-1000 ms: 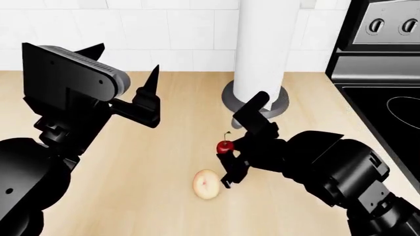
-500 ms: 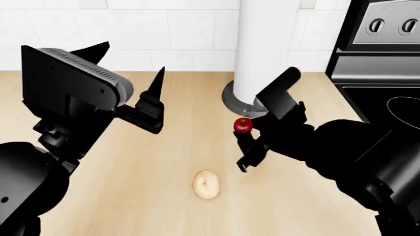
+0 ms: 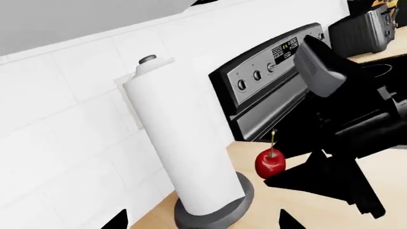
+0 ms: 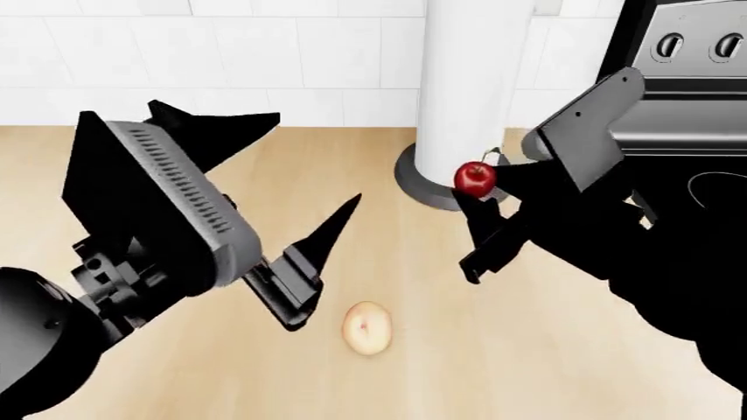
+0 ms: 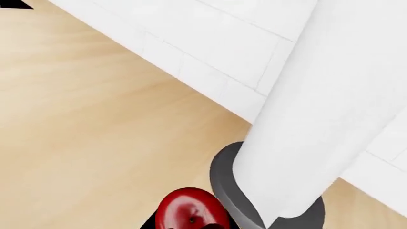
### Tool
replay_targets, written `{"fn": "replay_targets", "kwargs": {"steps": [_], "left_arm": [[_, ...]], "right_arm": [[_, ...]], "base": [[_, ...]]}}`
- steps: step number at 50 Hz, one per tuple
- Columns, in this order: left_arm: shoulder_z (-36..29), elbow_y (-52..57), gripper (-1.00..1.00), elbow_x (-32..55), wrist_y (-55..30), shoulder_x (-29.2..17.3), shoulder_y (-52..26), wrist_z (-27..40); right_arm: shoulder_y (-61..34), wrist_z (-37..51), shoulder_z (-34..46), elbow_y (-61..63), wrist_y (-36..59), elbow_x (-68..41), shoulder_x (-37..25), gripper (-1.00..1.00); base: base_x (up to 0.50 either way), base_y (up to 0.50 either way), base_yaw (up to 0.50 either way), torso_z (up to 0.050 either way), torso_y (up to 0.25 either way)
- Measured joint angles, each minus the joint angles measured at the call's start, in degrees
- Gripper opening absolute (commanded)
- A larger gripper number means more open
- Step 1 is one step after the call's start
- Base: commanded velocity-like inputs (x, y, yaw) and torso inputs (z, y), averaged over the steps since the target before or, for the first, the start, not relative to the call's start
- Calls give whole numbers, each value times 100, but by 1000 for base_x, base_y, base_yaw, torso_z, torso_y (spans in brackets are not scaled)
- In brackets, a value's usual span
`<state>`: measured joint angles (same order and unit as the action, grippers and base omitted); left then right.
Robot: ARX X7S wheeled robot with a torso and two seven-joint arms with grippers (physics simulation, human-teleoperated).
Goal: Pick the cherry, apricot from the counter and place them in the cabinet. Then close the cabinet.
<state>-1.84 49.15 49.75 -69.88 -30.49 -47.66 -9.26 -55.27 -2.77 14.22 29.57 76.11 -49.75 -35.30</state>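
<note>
Looking from the left wrist, the cherry [image 3: 270, 162] sits pinched at the tip of the right tool [image 3: 279, 174], lifted clear of the table [image 3: 381, 191]. Just beyond the fruit stands a paper towel roll [image 3: 181, 143] on a grey round base, and behind the right tool is the stove [image 3: 273, 86] with its knobs. Only two dark tips of the left tool show at the frame's edge, set well apart.

In the head view, the right tool [image 4: 473, 197] is clamped on the cherry [image 4: 473, 178], held up in front of the roll [image 4: 473, 79]. The left tool [image 4: 268, 210] hangs with its fingers [image 4: 315, 245] spread wide and nothing between them. The apricot [image 4: 366, 327] lies on the table [image 4: 233, 367], just below and beside the lower left finger, apart from it, and well below the right tool.

From the right wrist, the cherry [image 5: 190, 212] sits at the tool's tip, beside the roll's grey base [image 5: 222, 181], with the table [image 5: 83, 119] beneath.
</note>
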Motion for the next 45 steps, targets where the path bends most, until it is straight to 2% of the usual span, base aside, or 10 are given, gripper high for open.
{"fn": "replay_targets", "kwargs": {"steps": [9, 25, 45], "left_arm": [[-477, -251, 100, 72, 26, -201, -295, -623], [-1771, -925, 100, -173, -367, -189, -1129, -1172], [-1504, -1000, 100, 898, -719, -263, -1290, -1728]], "right_arm": [[152, 127, -419, 175, -47, -155, -105, -100], [531, 201, -761, 239, -330, -187, -212, -100], [618, 241, -730, 85, -491, -123, -194, -100]], "base": [[0, 0, 0, 0, 0], [0, 0, 0, 0, 0], [0, 0, 0, 0, 0]]}}
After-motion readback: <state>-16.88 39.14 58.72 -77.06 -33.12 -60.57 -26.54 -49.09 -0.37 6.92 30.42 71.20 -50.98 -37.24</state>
